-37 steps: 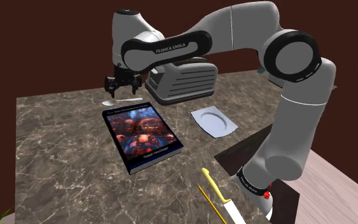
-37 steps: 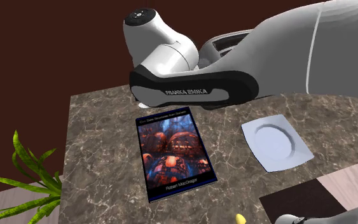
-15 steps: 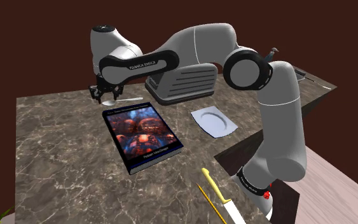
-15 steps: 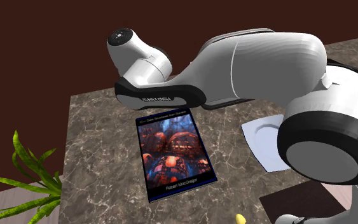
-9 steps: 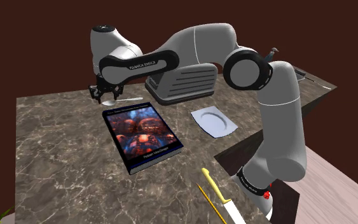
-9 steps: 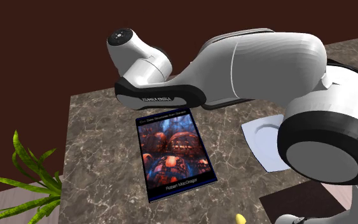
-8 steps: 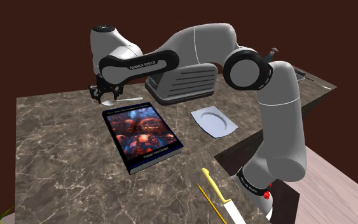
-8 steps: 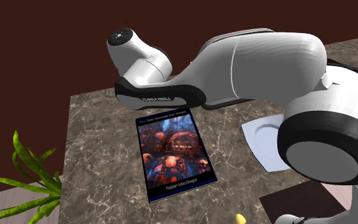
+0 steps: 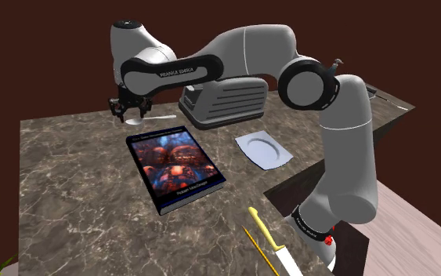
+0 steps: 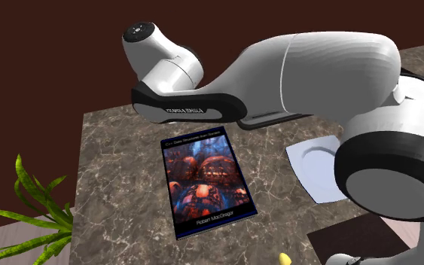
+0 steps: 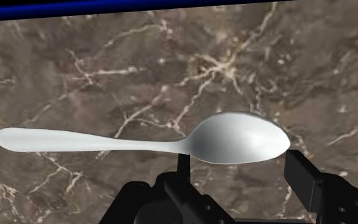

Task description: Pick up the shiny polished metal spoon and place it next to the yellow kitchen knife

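Arm extended toward 10 o'clock in shoulder view, gripper point(image 9: 128, 114) pointing down over counter point(image 9: 70, 180). Fingers clasp spoon point(image 11: 234, 137) bowl. Spoon's long axis horizontal, handle toward 3 o'clock.

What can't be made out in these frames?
Knife: blade cut off by shoulder view's bottom edge.
Plate: second exterior view, arm covers its right side.
Book: shoulder view, cover text too small to read.
Appliance: shoulder view, arm hides its top.
Spoon: shoulder view, too small to tell if it's off the counter.
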Robot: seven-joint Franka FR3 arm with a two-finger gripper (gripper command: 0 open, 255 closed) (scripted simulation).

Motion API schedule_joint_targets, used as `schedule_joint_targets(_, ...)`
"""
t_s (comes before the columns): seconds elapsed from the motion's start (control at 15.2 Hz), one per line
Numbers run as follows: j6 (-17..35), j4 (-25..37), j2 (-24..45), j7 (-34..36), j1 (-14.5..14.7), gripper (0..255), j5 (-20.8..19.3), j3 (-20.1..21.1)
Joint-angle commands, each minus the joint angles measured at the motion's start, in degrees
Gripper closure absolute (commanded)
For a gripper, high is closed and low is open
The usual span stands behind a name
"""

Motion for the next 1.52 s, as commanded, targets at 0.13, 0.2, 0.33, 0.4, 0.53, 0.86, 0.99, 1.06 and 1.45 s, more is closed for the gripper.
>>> schedule_joint_targets(0.13,-2.52,1.49,-1.06,-0.5,0.03,255,0.44,0.26)
schedule_joint_targets(0.2,-3.15,1.93,-1.27,-0.63,0.04,255,0.54,0.31)
schedule_joint_targets(0.33,-4.44,2.88,-1.64,-0.9,0.08,255,0.73,0.41)
schedule_joint_targets(0.4,-5.09,3.38,-1.8,-1.03,0.1,255,0.82,0.45)
schedule_joint_targets(0.53,-6.42,4.45,-2.1,-1.29,0.16,255,0.99,0.54)
schedule_joint_targets(0.86,-3.72,-5.42,-8.98,1.18,0.24,255,1.56,1.54)
schedule_joint_targets(0.99,-1.83,-11.42,-12.92,2.85,0.45,255,1.95,2.19)
schedule_joint_targets(1.06,-1.0,-14.18,-14.79,3.66,0.61,255,2.16,2.53)
schedule_joint_targets(1.45,2.69,-28.29,-24.88,8.38,2.08,255,3.84,4.76)
